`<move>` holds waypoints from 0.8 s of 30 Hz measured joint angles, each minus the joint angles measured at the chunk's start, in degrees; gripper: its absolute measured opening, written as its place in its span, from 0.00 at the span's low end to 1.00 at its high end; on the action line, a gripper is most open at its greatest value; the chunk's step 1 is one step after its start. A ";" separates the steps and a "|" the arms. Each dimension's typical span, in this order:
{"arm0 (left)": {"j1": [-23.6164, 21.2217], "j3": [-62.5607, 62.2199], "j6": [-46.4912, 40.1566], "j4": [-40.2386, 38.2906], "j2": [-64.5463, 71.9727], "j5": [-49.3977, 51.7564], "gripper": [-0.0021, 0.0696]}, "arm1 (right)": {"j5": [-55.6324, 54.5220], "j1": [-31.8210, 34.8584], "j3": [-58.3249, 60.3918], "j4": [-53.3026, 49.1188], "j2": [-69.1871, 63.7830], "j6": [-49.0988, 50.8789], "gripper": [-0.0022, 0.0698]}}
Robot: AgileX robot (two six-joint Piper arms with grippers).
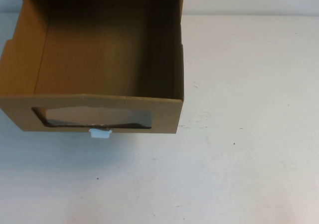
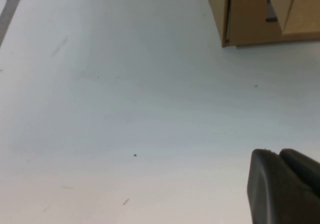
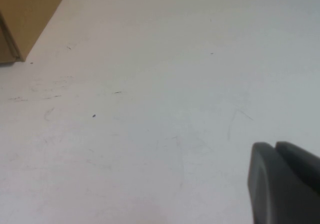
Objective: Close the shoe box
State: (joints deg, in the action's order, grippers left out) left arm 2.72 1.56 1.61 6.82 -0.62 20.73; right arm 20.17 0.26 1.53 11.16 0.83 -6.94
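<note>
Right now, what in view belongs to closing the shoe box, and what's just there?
Job:
- shoe box, lid open, empty
- left gripper, above bare table, away from the box
- right gripper, likewise

Just there:
- table

Left wrist: gripper over bare table, box far off.
Left gripper dark, low at 5 o'clock, fingers pressed together. Shoe box at 1 o'clock, well apart, resting on white table.

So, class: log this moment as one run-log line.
shoe box: lid open, empty | left claw: above table, clear of box | right claw: above table, clear of box
</note>
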 joint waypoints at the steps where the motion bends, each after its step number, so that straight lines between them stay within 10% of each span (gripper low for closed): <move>1: 0.00 0.00 0.47 -0.77 0.00 -0.42 0.02 | 0.00 0.00 0.00 0.00 0.00 0.00 0.01; 17: 0.00 0.00 14.57 -18.71 0.00 -17.82 0.02 | 0.00 0.00 0.00 0.00 0.00 0.00 0.01; 24: 0.00 -16.88 10.33 -18.65 7.73 -1.05 0.02 | 0.00 0.00 0.00 0.00 0.00 -0.08 0.01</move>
State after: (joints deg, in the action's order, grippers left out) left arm 2.72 -15.31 11.93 -11.82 7.11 19.68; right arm 20.17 0.26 1.53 11.16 0.83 -7.02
